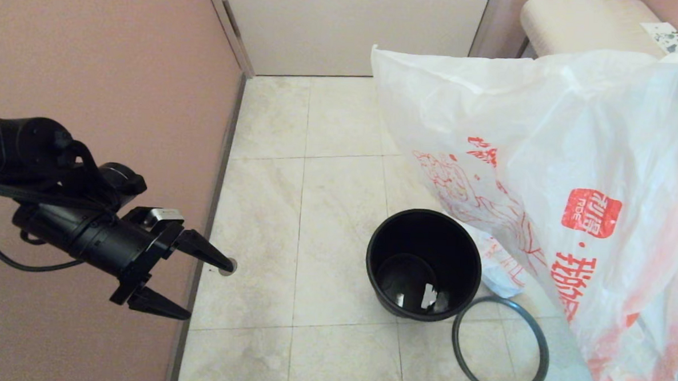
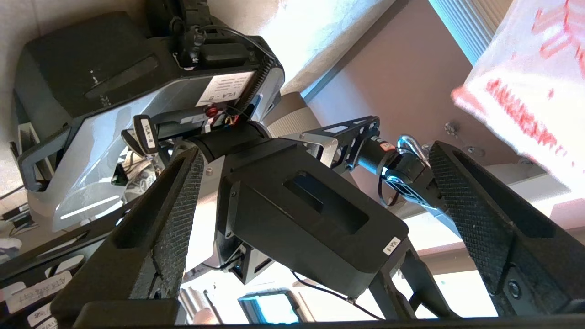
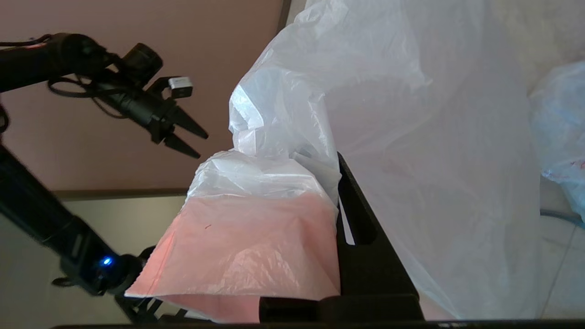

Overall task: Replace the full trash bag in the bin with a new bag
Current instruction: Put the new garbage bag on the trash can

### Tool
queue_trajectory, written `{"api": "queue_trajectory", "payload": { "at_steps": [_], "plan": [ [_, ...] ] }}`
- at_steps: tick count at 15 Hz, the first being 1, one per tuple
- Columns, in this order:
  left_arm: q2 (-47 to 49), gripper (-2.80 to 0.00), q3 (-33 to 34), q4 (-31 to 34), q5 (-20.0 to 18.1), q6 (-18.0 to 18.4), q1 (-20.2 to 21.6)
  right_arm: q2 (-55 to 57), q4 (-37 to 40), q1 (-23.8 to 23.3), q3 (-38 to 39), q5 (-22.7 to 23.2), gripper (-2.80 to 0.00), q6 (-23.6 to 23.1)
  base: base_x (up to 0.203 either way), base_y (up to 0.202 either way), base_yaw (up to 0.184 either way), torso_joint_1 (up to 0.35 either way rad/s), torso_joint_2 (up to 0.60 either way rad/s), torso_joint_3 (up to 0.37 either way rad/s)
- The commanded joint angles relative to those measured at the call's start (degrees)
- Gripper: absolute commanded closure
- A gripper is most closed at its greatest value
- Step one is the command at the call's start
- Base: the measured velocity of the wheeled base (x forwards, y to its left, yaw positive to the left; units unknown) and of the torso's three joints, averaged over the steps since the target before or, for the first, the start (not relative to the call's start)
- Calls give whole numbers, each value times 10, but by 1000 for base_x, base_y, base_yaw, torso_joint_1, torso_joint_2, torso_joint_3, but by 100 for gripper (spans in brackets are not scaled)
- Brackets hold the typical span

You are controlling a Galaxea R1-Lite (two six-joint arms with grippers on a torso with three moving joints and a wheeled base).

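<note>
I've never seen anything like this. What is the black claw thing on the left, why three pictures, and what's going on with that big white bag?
It is a two-armed robot, and each arm ends in a pincer. One picture comes from a camera on its head looking down at the tiled floor; the other two come from cameras on its wrists. The left pincer hangs open and empty near the pink wall. The right pincer itself is mostly hidden, but its wrist camera shows the new bag bunched against one black finger, so it is held up in the air. On the floor stand the bin, unlined, and its loose grey hoop beside it.
</note>
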Motion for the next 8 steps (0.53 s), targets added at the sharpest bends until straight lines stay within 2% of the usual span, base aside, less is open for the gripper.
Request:
{"api": "queue_trajectory", "payload": {
  "at_steps": [1, 5, 7, 8],
  "plan": [
    [1, -280, -1, 5, -2, -2, 0, -4, 29, 1, -32, 2, 0, 14, 0, 0, 0, 0, 0, 0],
    [9, -280, 9, 5, -3, -4, -1, -6, 42, 24, -88, 1, 0, 24, 0, 0, 0, 0, 0, 0],
    [11, -280, 8, 4, -3, -3, -1, -9, 50, 24, -83, 1, 0, 28, 0, 0, 0, 0, 0, 0],
    [11, -280, 5, 4, -3, -3, -1, -11, 52, 24, -78, 1, 0, 47, 0, 0, 0, 0, 0, 0]
  ]
}}
